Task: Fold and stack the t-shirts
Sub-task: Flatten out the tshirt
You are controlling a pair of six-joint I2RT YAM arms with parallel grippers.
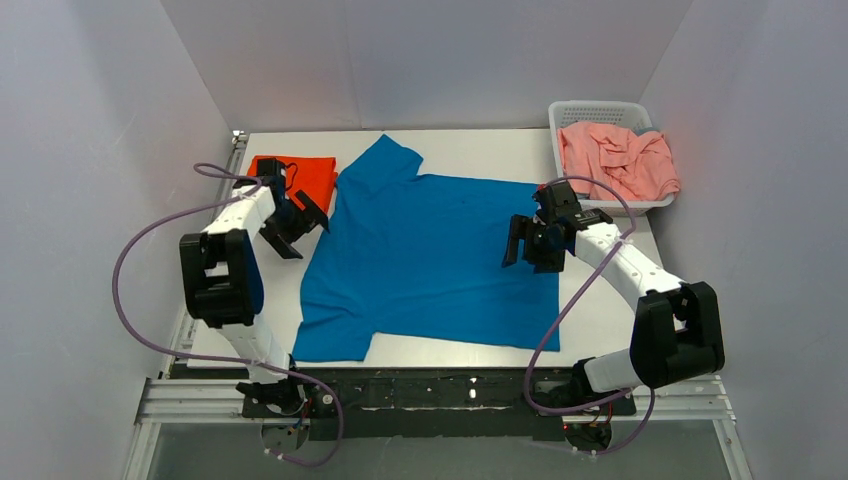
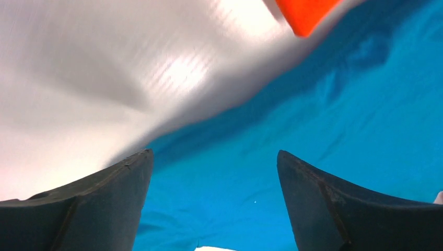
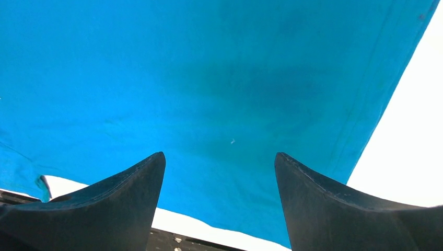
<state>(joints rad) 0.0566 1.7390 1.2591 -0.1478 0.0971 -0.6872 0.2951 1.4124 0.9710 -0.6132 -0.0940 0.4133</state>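
Your white lattice basket (image 1: pixel 566 112) sits at the far right corner of the worktop (image 1: pixel 480 150). The pale salmon-pink shirt (image 1: pixel 620 160) lies on top in it, crumpled and heaped up to the rim.

The bright blue shirt (image 1: pixel 430 260) lies spread flat in the middle of the worktop, with its long axis running left to right. Its sleeves are at the left end, one reaching toward the far edge and the other toward the near edge. The straight hem faces the right edge.

The orange-red shirt (image 1: pixel 305 175) lies folded into a small rectangle at the far left corner, just beside the blue shirt's far sleeve.

Your left gripper (image 1: pixel 300 232) hangs over the blue shirt's left edge, its fingers spread wide with nothing between them. Your right gripper (image 1: pixel 528 252) hangs over the hem end near the right edge, jaws likewise spread and empty. You cannot tell from these views whether either one touches the cloth.
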